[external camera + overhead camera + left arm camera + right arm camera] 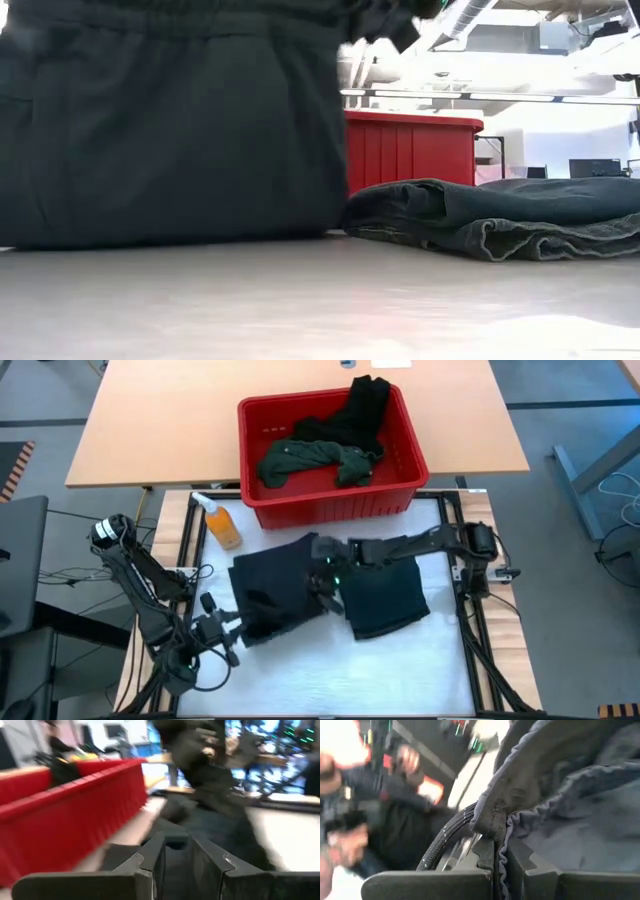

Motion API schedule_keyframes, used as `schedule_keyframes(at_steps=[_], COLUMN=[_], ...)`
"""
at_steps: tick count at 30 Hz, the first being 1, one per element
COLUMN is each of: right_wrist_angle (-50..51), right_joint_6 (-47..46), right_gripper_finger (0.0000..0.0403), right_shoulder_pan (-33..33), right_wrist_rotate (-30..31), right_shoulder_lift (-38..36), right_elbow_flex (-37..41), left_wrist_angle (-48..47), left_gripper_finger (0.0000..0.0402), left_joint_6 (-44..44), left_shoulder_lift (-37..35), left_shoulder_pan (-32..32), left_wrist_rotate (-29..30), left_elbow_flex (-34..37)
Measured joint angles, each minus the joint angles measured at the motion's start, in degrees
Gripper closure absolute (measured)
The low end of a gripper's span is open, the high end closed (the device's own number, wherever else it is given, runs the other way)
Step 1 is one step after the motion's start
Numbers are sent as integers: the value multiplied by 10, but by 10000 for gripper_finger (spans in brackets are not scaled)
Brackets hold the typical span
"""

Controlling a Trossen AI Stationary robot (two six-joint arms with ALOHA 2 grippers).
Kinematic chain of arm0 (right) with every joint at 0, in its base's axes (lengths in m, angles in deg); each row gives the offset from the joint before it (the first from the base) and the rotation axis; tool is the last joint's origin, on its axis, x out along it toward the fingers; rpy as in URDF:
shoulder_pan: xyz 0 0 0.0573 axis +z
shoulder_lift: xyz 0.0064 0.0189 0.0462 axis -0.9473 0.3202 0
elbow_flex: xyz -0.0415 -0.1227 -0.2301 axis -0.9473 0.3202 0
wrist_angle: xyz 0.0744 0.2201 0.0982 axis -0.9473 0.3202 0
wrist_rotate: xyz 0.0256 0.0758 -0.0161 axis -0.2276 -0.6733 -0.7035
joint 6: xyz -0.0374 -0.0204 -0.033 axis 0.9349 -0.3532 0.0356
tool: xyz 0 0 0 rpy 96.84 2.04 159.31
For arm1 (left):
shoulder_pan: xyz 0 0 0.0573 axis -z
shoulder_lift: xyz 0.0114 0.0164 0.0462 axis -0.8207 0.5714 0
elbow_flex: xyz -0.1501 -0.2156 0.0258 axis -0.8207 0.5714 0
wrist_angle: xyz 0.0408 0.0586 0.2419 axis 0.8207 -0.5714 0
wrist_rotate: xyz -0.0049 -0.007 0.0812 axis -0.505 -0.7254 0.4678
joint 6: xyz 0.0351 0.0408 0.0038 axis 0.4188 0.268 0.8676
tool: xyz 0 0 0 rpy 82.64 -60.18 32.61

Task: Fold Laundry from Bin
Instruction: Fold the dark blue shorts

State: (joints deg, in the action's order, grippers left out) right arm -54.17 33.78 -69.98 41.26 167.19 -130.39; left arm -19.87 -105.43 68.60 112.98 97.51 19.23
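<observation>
**Right gripper pinches a dark garment at table centre; left gripper holds its edge at lower left**

In the high view, the right gripper (325, 572) sits at the middle of the frame, reaching in from the right edge of the table (400, 660). Its 2 fingers are pressed together on a fold of dark cloth, seen close in the right wrist view (495, 827), where the bunched hem is clamped between the pads. The black garment (275, 595) it pinches spreads to the left and below the gripper. In the low view this cloth (170, 130) hangs as a dark sheet filling the upper left of the frame, its lower edge reaching the tabletop.

Just right of the gripper lie the folded jeans (385, 600), flat on the table; the low view shows them (500, 215) at the right middle.

The bin (330, 500) stands at the upper centre, beyond both garments, holding a green shirt (300, 458) and a black piece (362, 405).

The left gripper (222, 630) is at the lower left, beside the black garment's edge, its fingers (152, 855) closed on the cloth.

An orange bottle (222, 525) stands left of the bin.
</observation>
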Motion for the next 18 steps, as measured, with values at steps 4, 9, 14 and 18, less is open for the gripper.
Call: schedule_keyframes(at_steps=[4, 9, 14, 18], right_wrist_angle=[72, 91, 97, 95], right_joint_6=[50, 59, 59, 53], right_gripper_finger=[366, 366, 366, 366], right_shoulder_pan=[52, 102, 135, 155], right_wrist_rotate=[31, 101, 136, 177], right_shoulder_lift=[-6, -6, -6, -11], right_elbow_flex=[0, 0, 0, 0], left_wrist_angle=[-82, -184, 50, 353], left_gripper_finger=[327, 327, 327, 327], left_joint_6=[-71, -300, -269, -72], left_shoulder_lift=[-4, 3, 64, 156], left_shoulder_pan=[-8, -88, -139, -154], left_wrist_rotate=[34, -18, -131, -233], left_elbow_flex=[0, 39, 113, 134])
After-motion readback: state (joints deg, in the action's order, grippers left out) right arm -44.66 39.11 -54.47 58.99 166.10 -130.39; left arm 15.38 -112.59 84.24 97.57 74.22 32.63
